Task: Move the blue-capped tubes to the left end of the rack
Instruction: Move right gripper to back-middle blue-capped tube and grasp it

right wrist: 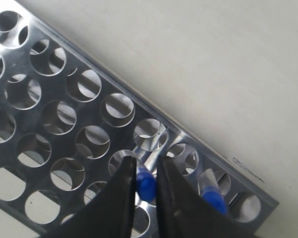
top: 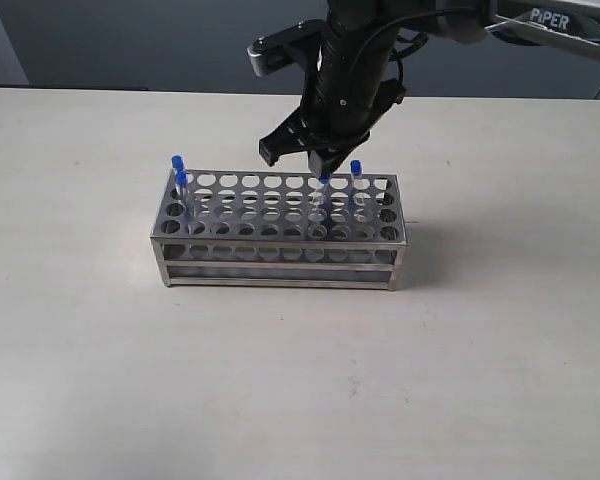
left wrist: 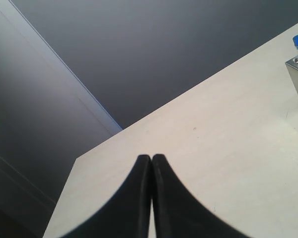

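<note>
right claw (right wrist: 146, 166) closed on a blue-capped tube (right wrist: 145, 186), right part of rack (top: 280, 266)
tube axis upright, pinched at its top; a straight lift is judged needed. left claw (left wrist: 151, 158) is seen closed, empty, farther off.

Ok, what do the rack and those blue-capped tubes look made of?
The rack looks like polished steel or similar metal: shiny, with reflections around its punched holes. The blue-capped tubes seem clear plastic or glass, I can't tell which; the rack shows through them. Their caps look like smooth blue plastic.
</note>
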Motion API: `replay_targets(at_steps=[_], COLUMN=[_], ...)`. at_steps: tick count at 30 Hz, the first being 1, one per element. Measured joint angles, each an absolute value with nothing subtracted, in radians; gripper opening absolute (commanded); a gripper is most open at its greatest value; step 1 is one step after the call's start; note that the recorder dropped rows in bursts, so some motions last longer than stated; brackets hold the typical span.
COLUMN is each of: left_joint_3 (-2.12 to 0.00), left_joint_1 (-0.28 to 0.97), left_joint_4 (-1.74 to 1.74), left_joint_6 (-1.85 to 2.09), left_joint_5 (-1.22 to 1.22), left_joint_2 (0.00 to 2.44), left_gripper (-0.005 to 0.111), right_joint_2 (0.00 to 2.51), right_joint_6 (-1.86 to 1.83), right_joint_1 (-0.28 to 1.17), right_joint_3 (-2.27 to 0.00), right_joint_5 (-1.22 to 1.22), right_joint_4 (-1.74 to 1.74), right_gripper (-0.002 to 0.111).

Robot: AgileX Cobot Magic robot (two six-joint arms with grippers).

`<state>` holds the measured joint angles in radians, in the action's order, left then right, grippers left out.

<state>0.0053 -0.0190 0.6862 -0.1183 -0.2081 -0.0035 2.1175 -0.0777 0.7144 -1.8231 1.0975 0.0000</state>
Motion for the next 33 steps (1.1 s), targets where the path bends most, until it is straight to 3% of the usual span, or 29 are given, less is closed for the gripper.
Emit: replay_targets(at_steps=[15,17,23,33], left_joint_3=[0.005,0.005,0.005,0.005], left_joint_1=[-0.019,-0.019,-0.019,-0.019], left_joint_4=[0.686,0.686,0.686,0.686], left_joint_6=[-0.118,-0.118,-0.118,-0.118], left_joint_5=[-0.208,-0.208,-0.208,-0.208], left_joint_2=[-0.003,-0.003,-0.003,-0.003], left_gripper=[0.001,0.001,0.001,0.001], right_joint_2=[2.118,2.118,2.118,2.126], right_joint_6=[-0.082,-0.081,-0.088,-0.088], right_joint_1=[0.714,0.714,0.714,0.714], right_joint_3=[-1.823,-1.823,-1.823,-1.823], right_joint_5=[1.096,1.096,1.096,1.096], right_joint_4=[0.0,0.0,-0.007,-0.009], right_gripper=[-0.001,0.004,0.035,0.038])
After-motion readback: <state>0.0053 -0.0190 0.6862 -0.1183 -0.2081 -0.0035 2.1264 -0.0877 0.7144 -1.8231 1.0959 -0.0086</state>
